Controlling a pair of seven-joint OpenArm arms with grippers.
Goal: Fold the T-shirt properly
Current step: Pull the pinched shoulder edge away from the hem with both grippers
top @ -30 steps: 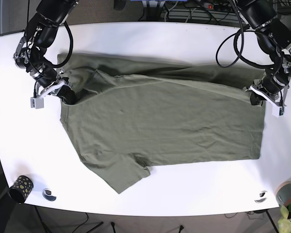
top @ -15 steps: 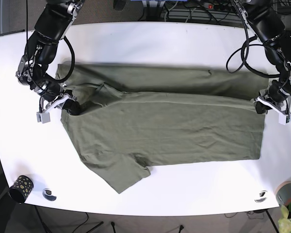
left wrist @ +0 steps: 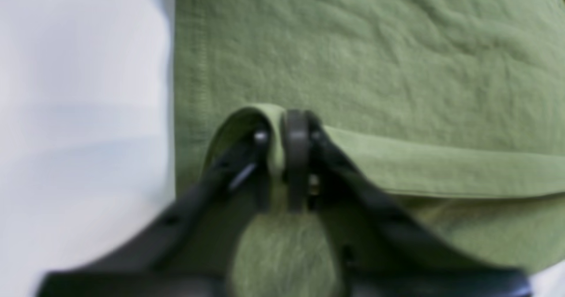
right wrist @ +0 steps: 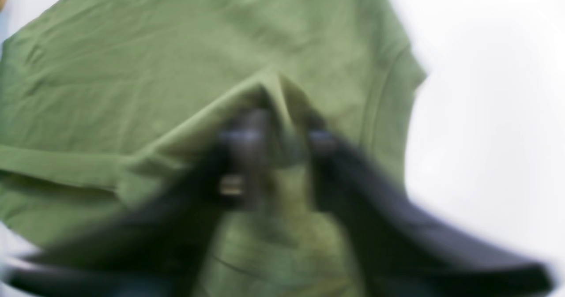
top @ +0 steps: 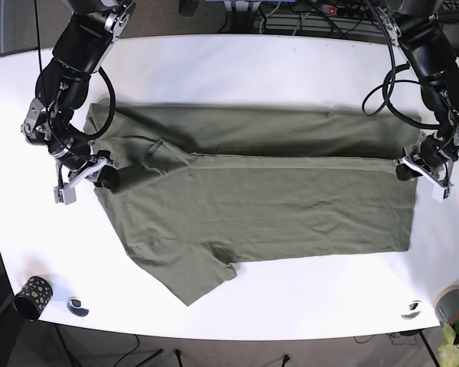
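Olive T-shirt (top: 260,191) spread across the white bench (top: 237,65), no readable writing anywhere, cables past the far edge, left tool (top: 410,170) and right tool (top: 101,173) both letting go of the folded top edge, dragged nearer than half a second ago, fold now lower.

The shirt (top: 260,191) is covering the middle of the white table (top: 237,69), leaving a bare band running along the 12 o'clock edge and another along the 6 o'clock edge. A patterned cup (top: 33,297) and a small round thing (top: 77,306) are sitting at 7 o'clock, a second small round thing (top: 411,310) and a grey roll (top: 451,304) at 5 o'clock, narrowing the near corners. Both arms are occupying the 9 and 3 o'clock sides.
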